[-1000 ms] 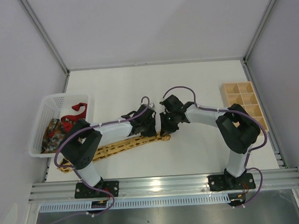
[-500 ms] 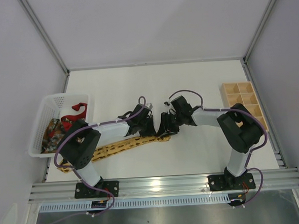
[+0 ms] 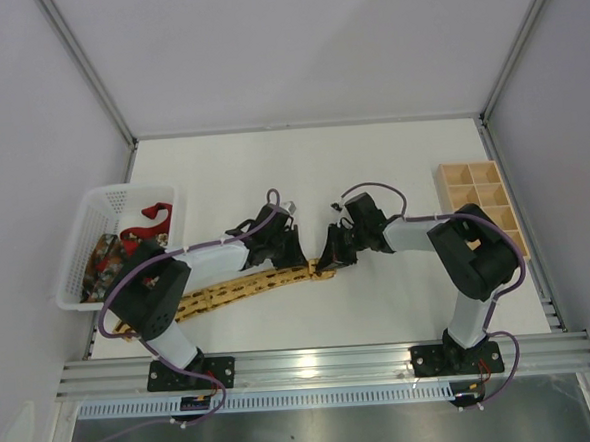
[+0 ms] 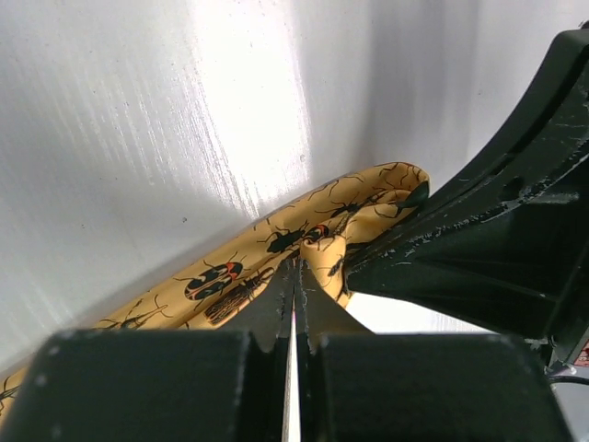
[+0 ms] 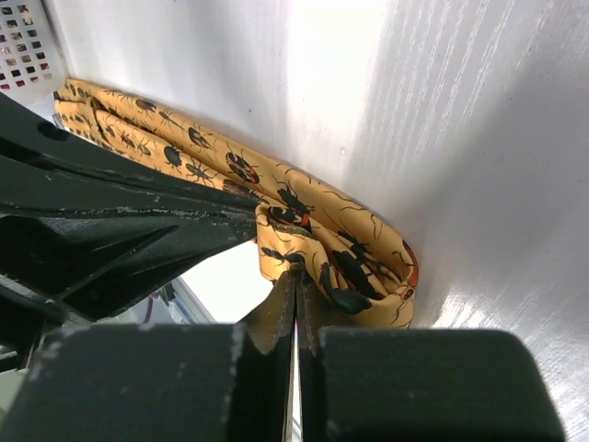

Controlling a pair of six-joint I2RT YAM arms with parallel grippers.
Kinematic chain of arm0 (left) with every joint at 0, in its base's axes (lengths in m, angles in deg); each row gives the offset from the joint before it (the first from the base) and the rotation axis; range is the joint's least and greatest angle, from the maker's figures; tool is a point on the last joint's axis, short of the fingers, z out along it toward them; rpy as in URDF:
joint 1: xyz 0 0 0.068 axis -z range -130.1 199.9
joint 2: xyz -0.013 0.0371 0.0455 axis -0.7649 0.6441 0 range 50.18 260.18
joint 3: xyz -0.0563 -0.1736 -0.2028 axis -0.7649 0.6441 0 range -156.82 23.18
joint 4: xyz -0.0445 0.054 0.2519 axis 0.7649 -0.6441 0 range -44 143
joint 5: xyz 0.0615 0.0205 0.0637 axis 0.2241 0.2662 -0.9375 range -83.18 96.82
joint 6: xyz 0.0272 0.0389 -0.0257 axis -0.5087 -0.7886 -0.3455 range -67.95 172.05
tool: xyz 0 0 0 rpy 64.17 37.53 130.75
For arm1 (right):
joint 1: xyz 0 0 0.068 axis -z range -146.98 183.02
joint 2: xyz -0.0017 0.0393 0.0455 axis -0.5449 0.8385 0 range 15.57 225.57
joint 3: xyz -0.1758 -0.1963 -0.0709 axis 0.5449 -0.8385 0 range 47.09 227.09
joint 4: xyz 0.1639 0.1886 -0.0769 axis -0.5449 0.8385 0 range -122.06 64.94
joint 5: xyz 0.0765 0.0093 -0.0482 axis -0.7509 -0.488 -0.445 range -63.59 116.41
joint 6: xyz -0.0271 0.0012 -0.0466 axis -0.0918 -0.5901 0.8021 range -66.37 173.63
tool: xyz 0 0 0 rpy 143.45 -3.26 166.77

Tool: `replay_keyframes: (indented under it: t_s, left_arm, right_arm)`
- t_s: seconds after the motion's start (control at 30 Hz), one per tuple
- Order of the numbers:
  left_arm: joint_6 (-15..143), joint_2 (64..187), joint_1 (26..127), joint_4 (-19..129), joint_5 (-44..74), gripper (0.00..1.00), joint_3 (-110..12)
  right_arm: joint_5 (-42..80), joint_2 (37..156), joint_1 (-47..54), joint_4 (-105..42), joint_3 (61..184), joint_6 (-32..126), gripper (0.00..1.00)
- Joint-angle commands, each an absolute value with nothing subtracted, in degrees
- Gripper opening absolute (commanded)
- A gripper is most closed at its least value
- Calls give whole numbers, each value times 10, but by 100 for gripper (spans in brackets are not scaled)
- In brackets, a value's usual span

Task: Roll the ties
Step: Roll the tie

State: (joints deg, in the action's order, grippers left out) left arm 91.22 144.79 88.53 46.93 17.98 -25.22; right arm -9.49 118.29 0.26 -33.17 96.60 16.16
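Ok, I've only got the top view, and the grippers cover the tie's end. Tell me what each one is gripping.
Observer: In the left wrist view the left gripper is shut, its tips pinching the yellow tie just short of its end.
Operator: Now the right one.
Observer: The right gripper is shut too, nipping the tie's edge where the fabric doubles over.
Operator: Describe that end.
Observer: It is folded back on itself into a small loose loop lying on the table. That is about one turn, not a tight roll.
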Motion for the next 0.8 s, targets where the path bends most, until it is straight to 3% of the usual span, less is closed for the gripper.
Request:
replay_keyframes:
  t_s: [0.0, 0.47, 0.77]
  left_arm:
    - [932, 1428, 881, 490, 204, 0, -274]
    - [963, 1408, 895, 528, 206, 0, -249]
    - [960, 1467, 897, 546, 233, 0, -253]
  right_arm:
    - [-74, 1189, 3, -326, 967, 170, 0]
    - [-39, 1194, -3, -264, 999, 201, 0]
    - [-32, 1176, -3, -240, 1010, 208, 3]
